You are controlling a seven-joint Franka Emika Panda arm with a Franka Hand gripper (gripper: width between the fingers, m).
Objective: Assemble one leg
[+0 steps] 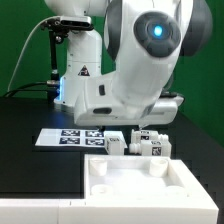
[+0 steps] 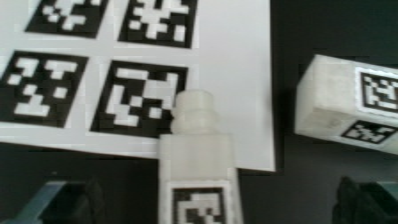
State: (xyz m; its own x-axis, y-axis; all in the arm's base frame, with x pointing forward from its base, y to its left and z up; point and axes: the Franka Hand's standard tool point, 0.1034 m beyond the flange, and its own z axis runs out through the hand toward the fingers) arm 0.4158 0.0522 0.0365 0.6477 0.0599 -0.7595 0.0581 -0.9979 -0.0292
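In the wrist view a white leg [image 2: 196, 150] lies with its round peg end [image 2: 196, 101] on the marker board [image 2: 125, 70] and its tag toward the camera. My gripper [image 2: 214, 203] is open. Its dark fingertips [image 2: 61, 201] stand wide apart on either side of the leg, not touching it. A second leg [image 2: 350, 97] lies close by on the black table. In the exterior view the first leg [image 1: 113, 143] lies at the marker board's [image 1: 68, 138] right end, with other legs [image 1: 150, 144] further right. The arm's body hides all but the tips of the fingers there.
The large white square tray-like part [image 1: 140, 185] lies in front of the legs, near the table's front edge. The robot's base [image 1: 78, 70] stands behind the marker board. A green wall is at the back.
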